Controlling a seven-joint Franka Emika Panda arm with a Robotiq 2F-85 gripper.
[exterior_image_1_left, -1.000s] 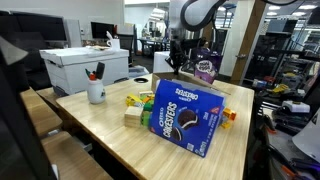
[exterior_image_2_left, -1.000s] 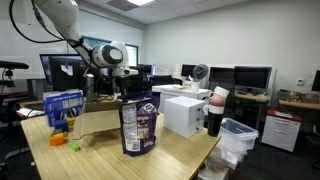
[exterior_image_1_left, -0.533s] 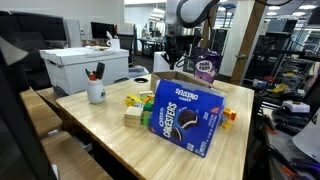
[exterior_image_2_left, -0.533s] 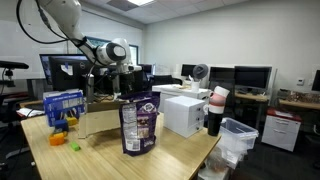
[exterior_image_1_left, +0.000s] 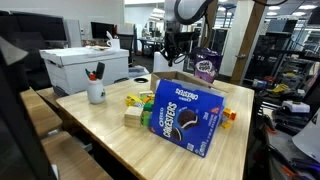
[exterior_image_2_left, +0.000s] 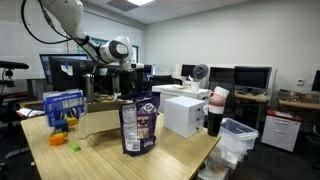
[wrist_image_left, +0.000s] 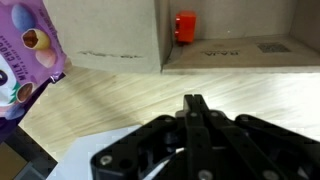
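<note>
**Cardboard box (exterior_image_1_left: 186, 82) beside your empty, pressed-together pincer**

Your gripper (wrist_image_left: 195, 101) has its two fingers pressed flat against each other with nothing between them; the wrist view shows them meeting in a single dark ridge. In both exterior views it hangs beside the open brown box at the far part of the wooden table (exterior_image_1_left: 110, 125), clear of the box and not touching it.

In the wrist view the box walls fill the upper part of the picture, and a small red block (wrist_image_left: 186, 27) sits inside, against one wall. Bare wood lies between the box and your fingertips.

Just beside the box stands a purple snack bag (exterior_image_1_left: 205, 67), upright; its edge shows at the left of the wrist view. A big blue cookie box (exterior_image_1_left: 184, 116) leans in front of the cardboard box in an exterior view, touching or nearly touching it; you cannot tell which. Near the blue box lie small coloured toy blocks (exterior_image_1_left: 134, 101), and well apart from your gripper a white mug (exterior_image_1_left: 96, 93) holds pens.
</note>
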